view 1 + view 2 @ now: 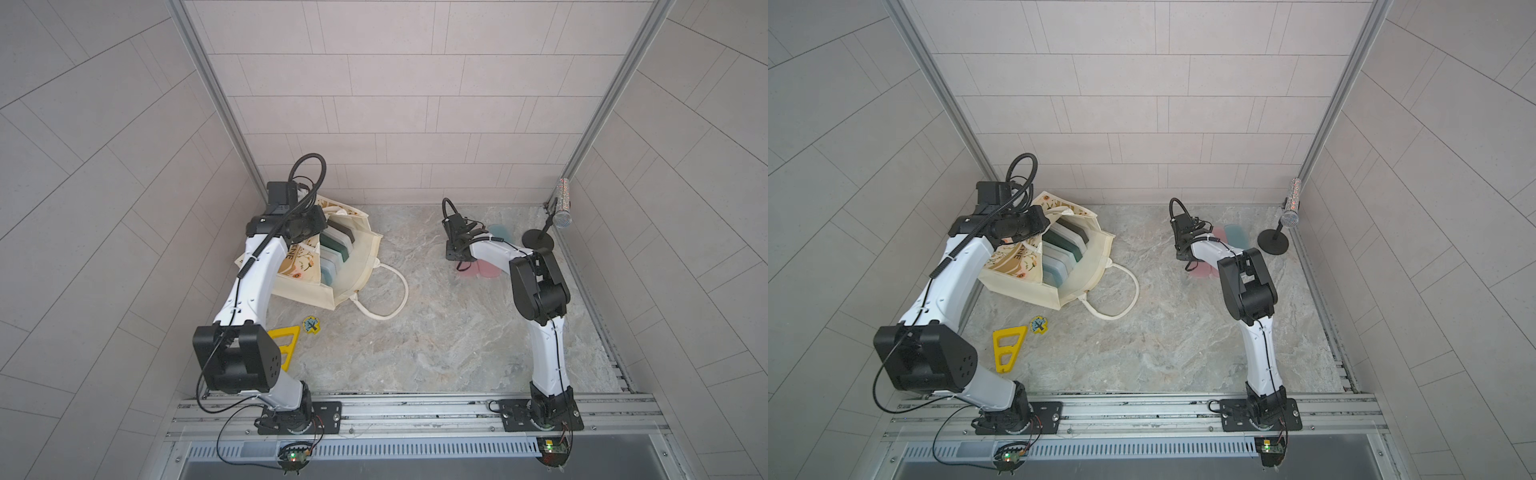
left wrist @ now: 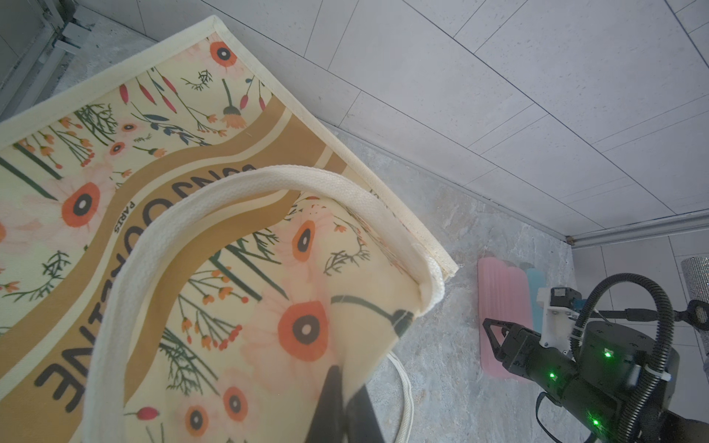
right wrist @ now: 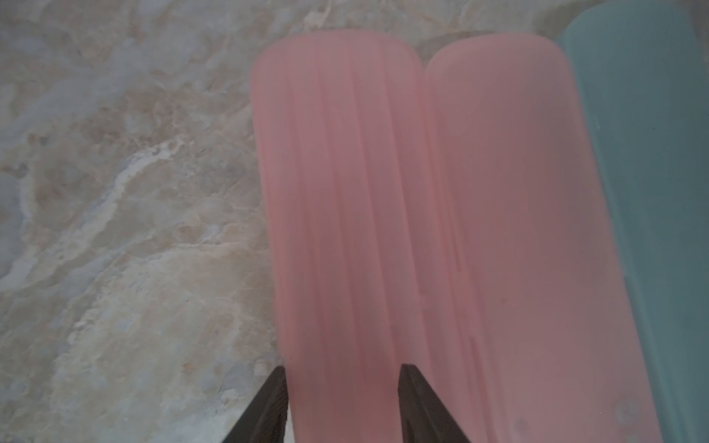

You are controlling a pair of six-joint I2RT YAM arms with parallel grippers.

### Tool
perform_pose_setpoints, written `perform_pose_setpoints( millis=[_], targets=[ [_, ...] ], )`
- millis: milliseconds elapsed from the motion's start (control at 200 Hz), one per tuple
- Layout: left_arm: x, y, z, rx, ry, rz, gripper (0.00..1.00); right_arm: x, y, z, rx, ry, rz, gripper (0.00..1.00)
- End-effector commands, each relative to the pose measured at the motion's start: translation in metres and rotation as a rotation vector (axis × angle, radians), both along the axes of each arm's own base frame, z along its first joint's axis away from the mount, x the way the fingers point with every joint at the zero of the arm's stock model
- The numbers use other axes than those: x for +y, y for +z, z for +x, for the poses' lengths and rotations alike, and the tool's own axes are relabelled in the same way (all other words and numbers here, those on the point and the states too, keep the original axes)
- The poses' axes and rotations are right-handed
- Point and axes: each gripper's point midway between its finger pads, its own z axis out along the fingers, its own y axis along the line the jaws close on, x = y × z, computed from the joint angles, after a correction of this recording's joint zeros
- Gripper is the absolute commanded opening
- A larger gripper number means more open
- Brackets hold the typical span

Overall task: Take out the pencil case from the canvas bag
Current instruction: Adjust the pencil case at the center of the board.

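Top views both showed the metal rail [image 1: 415, 409] along the lower edge, with the two arm bases bolted on it. Just beyond, at lower left, a yellow triangular frame [image 1: 1010, 331] lay flat on the marbled table [image 1: 436, 332], with a small round patch [image 1: 1039, 325] just beside it. In a top view the left arm's elbow hid part of that frame.

Farther up, left of centre, the canvas bag [image 1: 357, 257] lay with its mouth gaping and one rope handle [image 1: 399, 291] looped out on the table. The left forearm crossed over its printed side. The left wrist view showed the left gripper [image 2: 341, 383] pinched shut on the printed fabric near the bag's rim. Inside the bag a row of flat cases [image 1: 334, 253] stood on edge: dark, green and pale blue.

Right of centre, well apart from the bag, the pink pencil case [image 3: 337, 191] lay on the table, mostly covered from above by the right arm. The right gripper [image 3: 342, 367] had its fingers parted on either side of one end; whether they pressed it could not be told. A second pink case [image 3: 510, 211] lay just beside it, and a teal case [image 3: 644, 153] beside that.

Farthest, at middle right, a glittery microphone [image 1: 563, 218] stood on its stand in the corner.
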Motion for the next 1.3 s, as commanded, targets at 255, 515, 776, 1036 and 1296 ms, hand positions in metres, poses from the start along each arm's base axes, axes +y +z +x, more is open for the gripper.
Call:
perform_pose_setpoints(
  millis=[255, 515, 776, 1036, 1296],
  targets=[
    [-0.006, 0.030, 0.006, -0.102, -0.018, -0.046, 0.00, 0.010, 0.021, -0.006, -0.071, 0.044, 0.087, 0.51],
    [-0.010, 0.027, 0.005, -0.096, -0.019, -0.039, 0.00, 0.033, 0.077, -0.023, -0.315, 0.194, 0.127, 0.57],
    [-0.039, 0.033, -0.010, -0.114, -0.101, 0.043, 0.00, 0.044, 0.100, -0.062, -0.451, 0.288, 0.211, 0.69],
    [-0.060, 0.036, -0.045, -0.121, -0.201, 0.075, 0.00, 0.060, 0.116, -0.084, -0.526, 0.372, 0.355, 0.68],
    [-0.082, 0.035, -0.074, -0.138, -0.295, 0.077, 0.00, 0.102, 0.132, -0.117, -0.558, 0.554, 0.369, 0.67]
  ],
)
